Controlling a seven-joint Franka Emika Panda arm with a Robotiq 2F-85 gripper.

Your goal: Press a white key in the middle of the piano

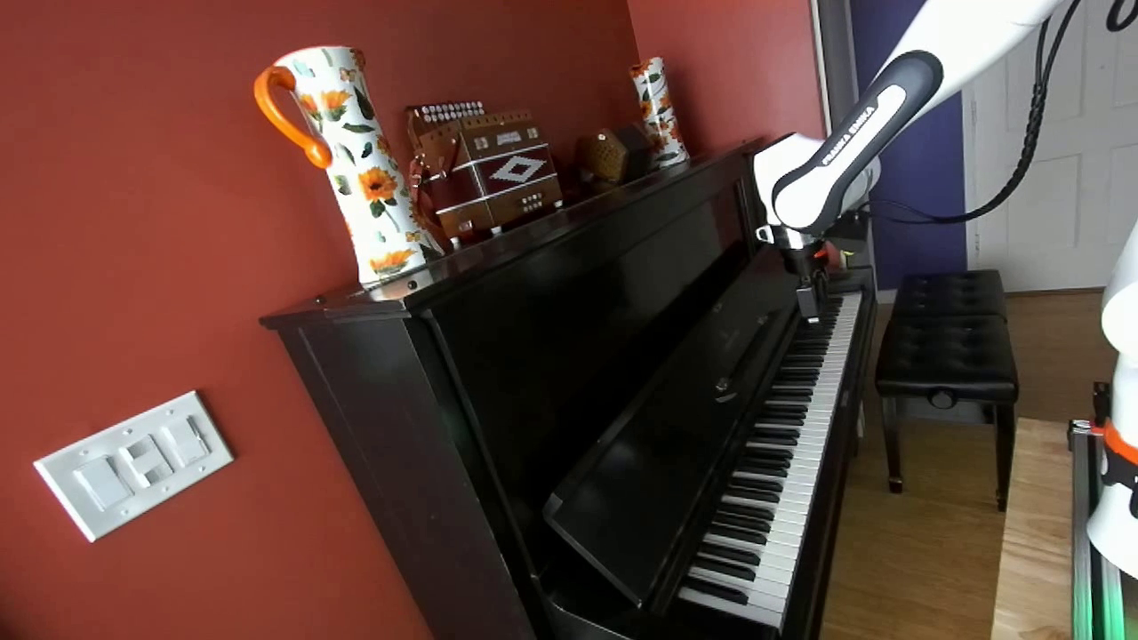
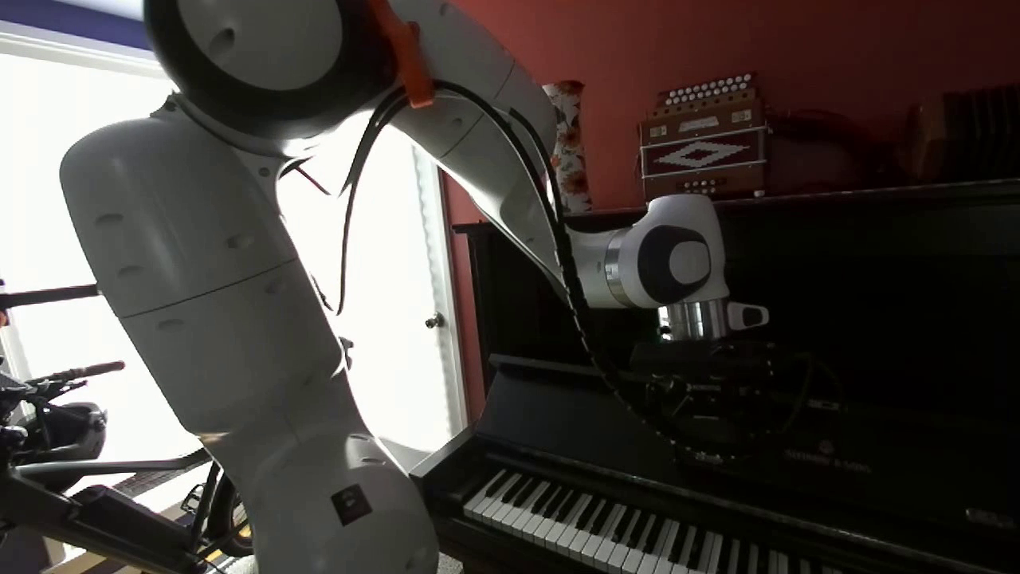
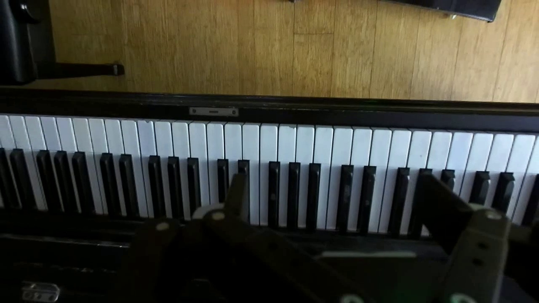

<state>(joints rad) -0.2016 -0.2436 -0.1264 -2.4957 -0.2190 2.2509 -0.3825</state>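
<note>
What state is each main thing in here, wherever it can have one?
Black jointed two-fingered claw: open, grasping nothing.
Glossy black upright piano: open for playing.
Long row of white and black keys: exposed; none visibly pressed.
Black padded rectangular bench: standing upright.
Tall white floral jug with orange handle: upright.
Brown boxy button accordion: upright atop the piano.
White rectangular wall plate: switch positions unclear.

Upper left in an exterior view, a white jug (image 1: pixel 356 160) is showing orange flowers (image 1: pixel 378 184) while, mid-frame, the piano (image 1: pixel 613 382) is gleaming black.
</note>
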